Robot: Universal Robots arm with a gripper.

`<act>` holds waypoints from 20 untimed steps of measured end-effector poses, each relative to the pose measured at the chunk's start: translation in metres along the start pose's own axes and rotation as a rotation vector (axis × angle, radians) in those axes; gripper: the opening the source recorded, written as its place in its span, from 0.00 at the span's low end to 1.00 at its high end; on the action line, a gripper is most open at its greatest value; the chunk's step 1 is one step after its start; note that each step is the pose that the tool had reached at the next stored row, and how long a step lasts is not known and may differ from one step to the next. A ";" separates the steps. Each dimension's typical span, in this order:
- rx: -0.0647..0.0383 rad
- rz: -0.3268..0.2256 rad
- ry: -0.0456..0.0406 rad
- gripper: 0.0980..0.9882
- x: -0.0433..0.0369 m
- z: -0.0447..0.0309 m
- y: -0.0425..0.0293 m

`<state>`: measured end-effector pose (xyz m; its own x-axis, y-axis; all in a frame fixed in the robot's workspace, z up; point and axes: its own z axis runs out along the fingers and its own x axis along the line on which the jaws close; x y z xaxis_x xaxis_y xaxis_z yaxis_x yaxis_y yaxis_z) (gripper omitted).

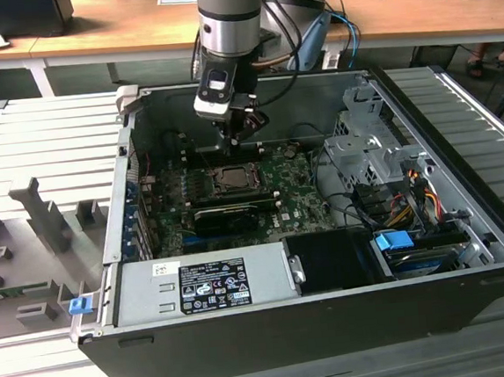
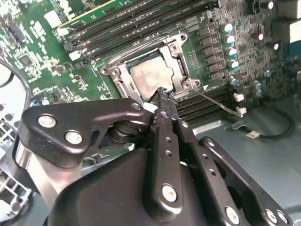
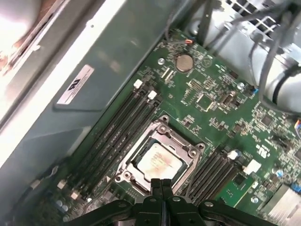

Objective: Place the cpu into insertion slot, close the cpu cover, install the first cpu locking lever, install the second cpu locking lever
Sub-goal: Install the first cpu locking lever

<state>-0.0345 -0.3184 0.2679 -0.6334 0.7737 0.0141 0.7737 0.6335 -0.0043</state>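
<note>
- Exterior view: the black two-fingered hand (image 1: pixel 237 142) hangs from the arm inside the open dark-grey computer case (image 1: pixel 334 322). It is just above the green motherboard (image 1: pixel 298 206), beside the square dark insertion slot with the silvery metal rim (image 1: pixel 233 180). I judge the steep approach keeps the arm clear of the case walls.
- Second wrist view: the fingers are pressed flat together and hold nothing, with their tips at the slot's edge. The small square cpu with the pale silvery-beige face (image 2: pixel 149 77) lies flat in the slot. The square silvery cpu cover frame (image 2: pixel 175 47) appears to lie down around it, the chip showing through its window. A thin metal rod (image 2: pixel 218 102), which I take for a locking lever, juts from one corner and looks unlatched.
- First wrist view: the cpu (image 3: pixel 157 162) sits just beyond the closed fingertips (image 3: pixel 156 188). I judge this closed posture suits pushing, not gripping.
</note>
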 end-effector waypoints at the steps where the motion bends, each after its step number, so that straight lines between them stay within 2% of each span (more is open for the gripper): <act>1: 0.000 -0.019 -0.0001 0.01 0.0000 0.0000 0.0000; 2: 0.001 -0.041 -0.0002 0.01 0.0000 0.0000 0.0000; 3: 0.002 -0.112 -0.0004 0.01 0.0000 0.0000 0.0000; 5: 0.003 -0.175 -0.0007 0.01 0.0000 0.0000 0.0000; 8: 0.003 -0.238 -0.0010 0.01 0.0000 0.0000 0.0000; 9: 0.004 -0.312 -0.0013 0.01 0.0000 0.0000 0.0000; 10: 0.005 -0.345 -0.0015 0.01 0.0000 0.0000 0.0000; 13: 0.006 -0.409 -0.0017 0.01 0.0000 0.0000 0.0000; 15: 0.007 -0.475 -0.0021 0.01 0.0000 0.0001 0.0000; 20: 0.009 -0.679 -0.0034 0.01 0.0000 0.0004 0.0000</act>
<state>-0.0345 -0.3184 0.2675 -0.9789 0.2041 0.0136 0.2040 0.9790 -0.0043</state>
